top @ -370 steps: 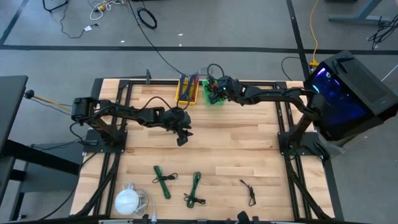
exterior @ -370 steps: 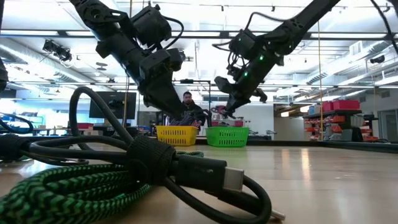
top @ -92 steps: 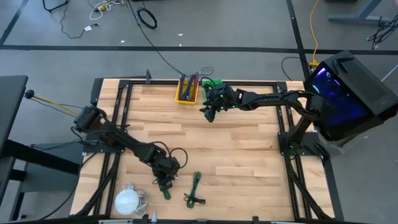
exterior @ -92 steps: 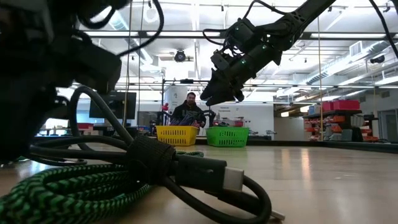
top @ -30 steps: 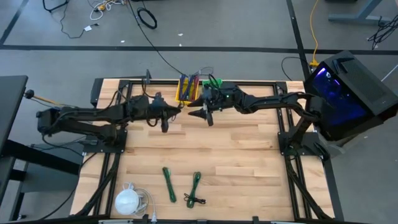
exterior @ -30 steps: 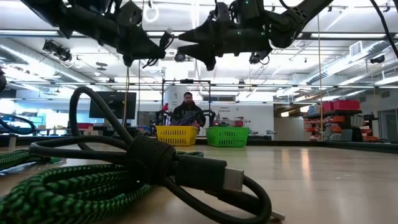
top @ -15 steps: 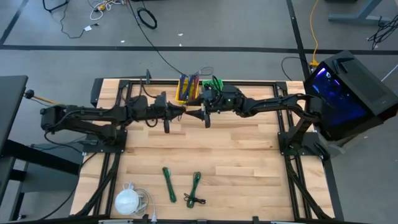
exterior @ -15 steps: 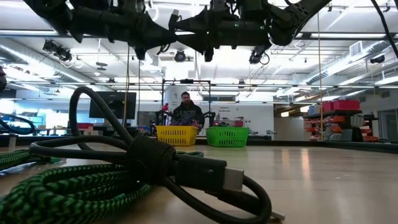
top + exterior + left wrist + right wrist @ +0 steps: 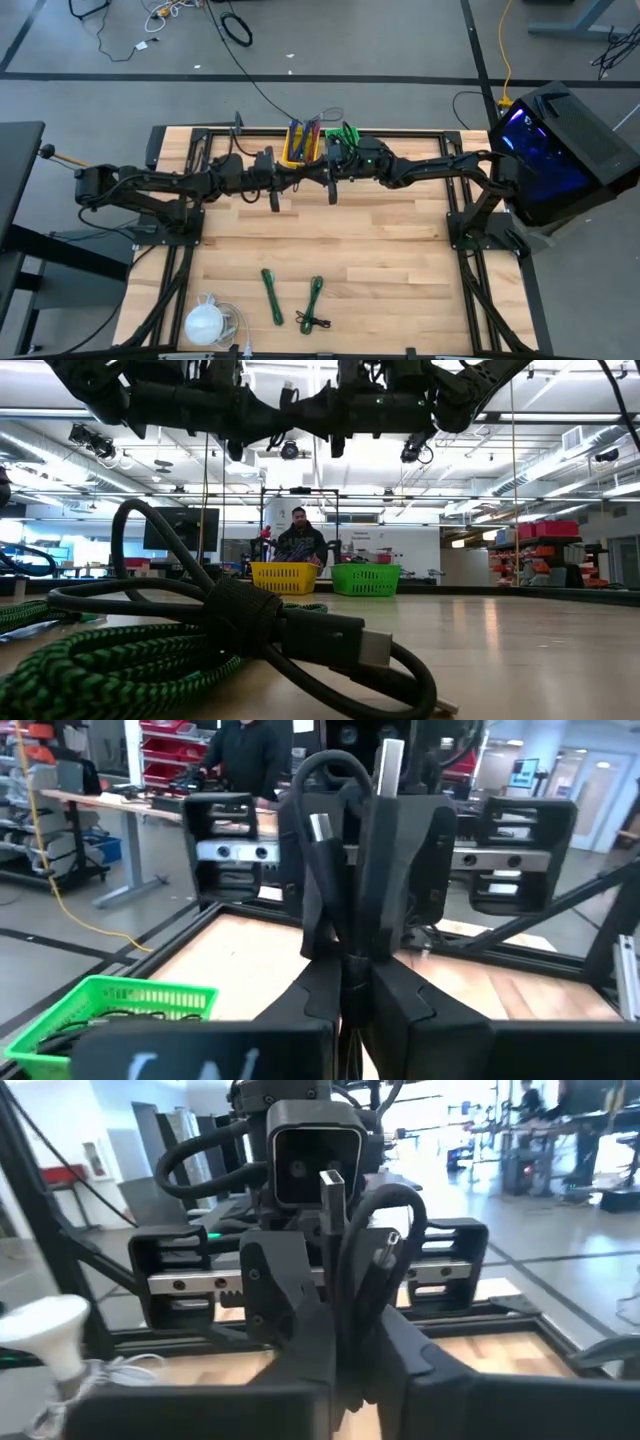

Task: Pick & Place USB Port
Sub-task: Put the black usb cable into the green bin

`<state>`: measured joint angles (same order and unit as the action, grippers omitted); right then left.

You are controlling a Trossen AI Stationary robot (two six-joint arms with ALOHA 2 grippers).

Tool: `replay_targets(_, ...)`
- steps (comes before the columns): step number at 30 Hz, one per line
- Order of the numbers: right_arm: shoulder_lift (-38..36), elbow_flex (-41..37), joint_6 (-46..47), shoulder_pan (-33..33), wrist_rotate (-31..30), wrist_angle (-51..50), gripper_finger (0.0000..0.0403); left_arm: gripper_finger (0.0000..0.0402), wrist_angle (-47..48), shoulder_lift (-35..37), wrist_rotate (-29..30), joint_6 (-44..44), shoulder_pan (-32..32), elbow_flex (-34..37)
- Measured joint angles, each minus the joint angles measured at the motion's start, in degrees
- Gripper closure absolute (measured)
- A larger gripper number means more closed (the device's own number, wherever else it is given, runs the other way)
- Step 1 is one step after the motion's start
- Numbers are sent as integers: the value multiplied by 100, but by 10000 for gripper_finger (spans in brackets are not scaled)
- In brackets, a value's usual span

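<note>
USB cable (image 9: 335,830) between both tools, wrist-view detail.

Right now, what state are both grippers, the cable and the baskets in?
left gripper: shut on the black USB cable, raised above the table.
right gripper: shut on the black USB cable too, tip to tip with the left gripper.
black USB cable: off the table, looped, plug pointing up.
yellow basket: upright, cables inside.
green basket: upright, cables inside.
green cables: loose on the table.
</note>
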<state>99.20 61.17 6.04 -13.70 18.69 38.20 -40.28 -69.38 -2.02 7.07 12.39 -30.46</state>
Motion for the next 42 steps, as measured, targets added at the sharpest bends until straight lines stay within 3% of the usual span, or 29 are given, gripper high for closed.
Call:
replay_targets(10, 0, 0, 140, -10, -91, -21, 394, 309, -8, 0, -85, 165, -3, 0)
replay_targets(27, 0, 7, 188, -207, 120, -228, 401, 295, 127, -7, 63, -204, -1, -2)
replay_targets(42, 4, 0, 249, -918, 136, -1087, 401, 188, 600, 9, 308, -190, 513, -11)
